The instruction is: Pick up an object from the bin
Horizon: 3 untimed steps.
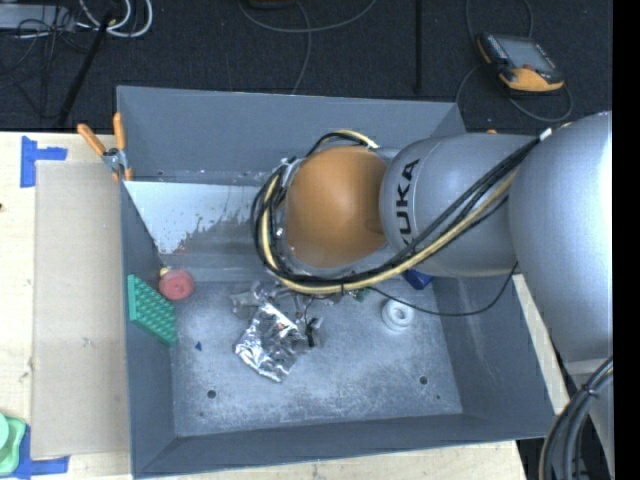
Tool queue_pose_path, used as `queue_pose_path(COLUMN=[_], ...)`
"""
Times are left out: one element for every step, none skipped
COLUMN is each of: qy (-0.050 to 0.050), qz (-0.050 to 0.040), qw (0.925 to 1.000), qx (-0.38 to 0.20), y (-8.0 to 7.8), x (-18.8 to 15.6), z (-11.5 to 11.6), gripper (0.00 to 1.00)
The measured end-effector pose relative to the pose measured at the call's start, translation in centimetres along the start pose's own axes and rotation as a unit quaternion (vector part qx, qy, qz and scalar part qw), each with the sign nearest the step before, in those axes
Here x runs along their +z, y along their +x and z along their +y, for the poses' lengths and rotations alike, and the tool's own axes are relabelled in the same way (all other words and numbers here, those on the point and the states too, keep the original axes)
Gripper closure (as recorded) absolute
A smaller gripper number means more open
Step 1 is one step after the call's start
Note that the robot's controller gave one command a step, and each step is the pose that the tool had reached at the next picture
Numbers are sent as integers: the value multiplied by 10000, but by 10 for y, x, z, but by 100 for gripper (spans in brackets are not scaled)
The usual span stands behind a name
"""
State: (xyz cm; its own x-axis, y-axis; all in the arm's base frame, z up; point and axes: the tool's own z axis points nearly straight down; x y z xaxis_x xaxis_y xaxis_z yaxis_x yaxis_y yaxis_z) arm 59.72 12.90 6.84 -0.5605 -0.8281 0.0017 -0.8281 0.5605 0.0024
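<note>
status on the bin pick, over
Gripper low over crumpled foil, mid-bin. Foil on bin floor. White ring beside, red disc and green grid off left.

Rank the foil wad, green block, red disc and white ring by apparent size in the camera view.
1. foil wad
2. green block
3. red disc and white ring: about alike, not ranked.

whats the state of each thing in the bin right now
crumpled foil: lying mid-floor, gripper low at its upper edge
green perforated block: tilted against the left wall
red round cap: on the floor beside the green block
white ring: flat on the floor, right side
blue piece: partly hidden beneath the arm
</note>
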Motion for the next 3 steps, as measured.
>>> queue_pose_path(qy=[-10, -6, 29], qz=[-5, -7, -34], qw=[10000, 10000, 10000], qx=[30, 35, 59], y=[0, 0, -2], x=[0, -1, -51], z=[0, 0, -1], gripper=[0, 100, 100])
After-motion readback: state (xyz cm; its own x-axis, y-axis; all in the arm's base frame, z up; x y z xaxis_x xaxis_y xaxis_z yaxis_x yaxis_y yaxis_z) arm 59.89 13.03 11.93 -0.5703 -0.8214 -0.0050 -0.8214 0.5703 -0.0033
